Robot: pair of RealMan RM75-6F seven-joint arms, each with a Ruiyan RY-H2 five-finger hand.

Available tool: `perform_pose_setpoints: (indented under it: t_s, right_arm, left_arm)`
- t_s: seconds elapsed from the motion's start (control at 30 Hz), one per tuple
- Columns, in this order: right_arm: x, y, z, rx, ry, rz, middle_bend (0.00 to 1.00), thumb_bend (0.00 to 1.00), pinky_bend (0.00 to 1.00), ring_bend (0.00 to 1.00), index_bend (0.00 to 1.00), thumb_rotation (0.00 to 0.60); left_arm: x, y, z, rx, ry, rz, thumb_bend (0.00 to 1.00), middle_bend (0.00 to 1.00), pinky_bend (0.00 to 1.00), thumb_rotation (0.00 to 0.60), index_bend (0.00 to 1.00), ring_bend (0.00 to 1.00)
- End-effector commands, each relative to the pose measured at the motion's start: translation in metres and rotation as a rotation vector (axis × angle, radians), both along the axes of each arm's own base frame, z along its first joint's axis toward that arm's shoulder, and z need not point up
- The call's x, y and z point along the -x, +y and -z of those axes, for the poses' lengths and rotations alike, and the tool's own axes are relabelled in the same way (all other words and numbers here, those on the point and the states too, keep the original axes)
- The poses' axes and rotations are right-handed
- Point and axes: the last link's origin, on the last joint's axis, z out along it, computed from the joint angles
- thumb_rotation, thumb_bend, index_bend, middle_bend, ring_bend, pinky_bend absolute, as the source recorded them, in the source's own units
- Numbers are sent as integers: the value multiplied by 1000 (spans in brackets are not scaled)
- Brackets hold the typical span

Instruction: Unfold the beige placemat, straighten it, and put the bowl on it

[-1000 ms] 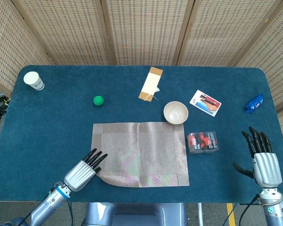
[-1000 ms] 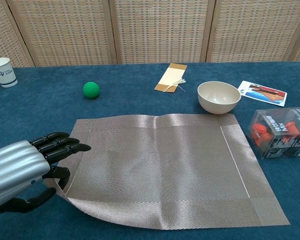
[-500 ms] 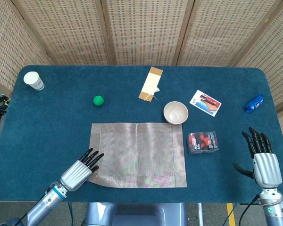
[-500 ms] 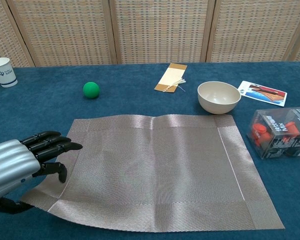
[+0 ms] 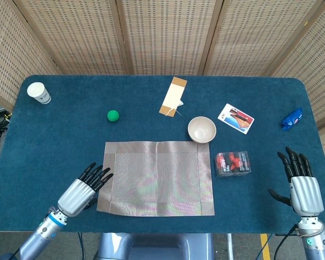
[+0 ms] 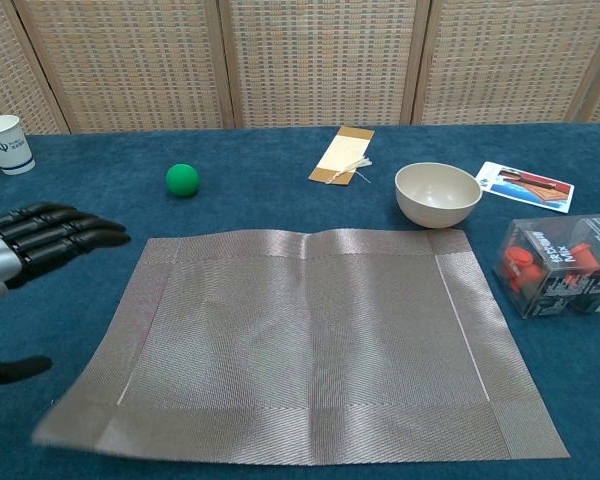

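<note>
Your beige placemat (image 5: pixel 157 177) lies unfolded and flat on the blue worktop (image 5: pixel 59 141), with a faint crease down its middle and its near left corner blurred in the chest view, so you cannot tell whether that corner sits fully down. The bowl (image 5: pixel 201 129) stands upright on the bare worktop just off the placemat's far right corner, touching or nearly touching its edge, not on it.

Your left hand (image 5: pixel 82 188) sits just beside the placemat's left edge, fingers (image 6: pixel 55 238) stretched out and slightly spread, holding nothing and apart from the fabric. Your right hand (image 5: pixel 303 184) is well to the right of the placemat, palm down, fingers straight and apart, thumb out to the side, also holding nothing.

Relative to the placemat: a clear box of red items (image 5: pixel 232 163) stands just off its right edge; a printed card (image 5: pixel 235 118) lies beyond the bowl to the right; a cardboard strip (image 5: pixel 173 96) lies past the far edge; a green ball (image 5: pixel 113 115) rests beyond the far left corner; a paper cup (image 5: pixel 39 92) stands far off to the left; a blue object (image 5: pixel 292 118) lies far off to the right.
</note>
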Motion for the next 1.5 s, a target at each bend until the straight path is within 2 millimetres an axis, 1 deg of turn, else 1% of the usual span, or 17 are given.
perform_pose_setpoints:
  t_s: [0.03,0.23,0.37,0.5,0.6,0.73,0.87,0.93,1.0,1.1,1.2,1.3,1.43,1.5]
  right_arm:
    - [-1,1,1,-4,3,-1,0,128,0,0,118,600]
    - [-2,-1,6,-18,14,-1,0,127,0,0,117,600]
    - [-3,-8,12,-29,25,-4,0,128,0,0,120,600]
    - [-6,-25,25,-56,14,-9,0,128,0,0,158,600]
    - [-12,-40,34,-74,23,-19,0,128,0,0,182,600]
    - [-30,-70,51,-95,78,-45,0,129,0,0,212,600]
    - [-50,-93,64,-113,109,-64,1,144,0,0,261,600]
    - [-63,-106,72,-123,121,-79,11,160,0,0,288,600]
    - [-72,-115,79,-135,119,-89,32,183,0,0,317,600]
    - [-88,-127,92,-147,118,-100,62,212,0,0,347,600]
    - [-99,-135,102,-147,119,-110,75,228,0,0,362,600]
    - [-109,-141,111,-157,121,-120,76,240,0,0,364,600]
    - [-128,-154,129,-195,130,-127,77,260,0,0,365,600]
    - [-133,-158,135,-204,132,-124,77,291,0,0,364,600]
  left_arm:
    - [4,-3,-22,-44,-33,-38,232,0,0,600,0,0]
    - [21,-10,-50,-101,-62,-98,232,0,0,600,0,0]
    - [35,-10,-65,-150,-86,-162,232,0,0,600,0,0]
    - [41,-3,-75,-191,-118,-190,232,0,0,600,0,0]
    - [44,2,-81,-215,-135,-198,232,0,0,600,0,0]
    - [45,6,-87,-247,-140,-208,232,0,0,600,0,0]
    - [46,9,-88,-255,-146,-214,232,0,0,600,0,0]
    - [47,12,-88,-253,-145,-221,232,0,0,600,0,0]
    - [49,14,-87,-250,-141,-229,232,0,0,600,0,0]
    - [53,18,-86,-242,-140,-249,231,0,0,600,0,0]
    - [54,21,-86,-237,-143,-254,232,0,0,600,0,0]
    - [55,23,-86,-236,-146,-256,232,0,0,600,0,0]
    - [59,28,-86,-232,-148,-268,232,0,0,600,0,0]
    - [59,29,-87,-236,-151,-267,232,0,0,600,0,0]
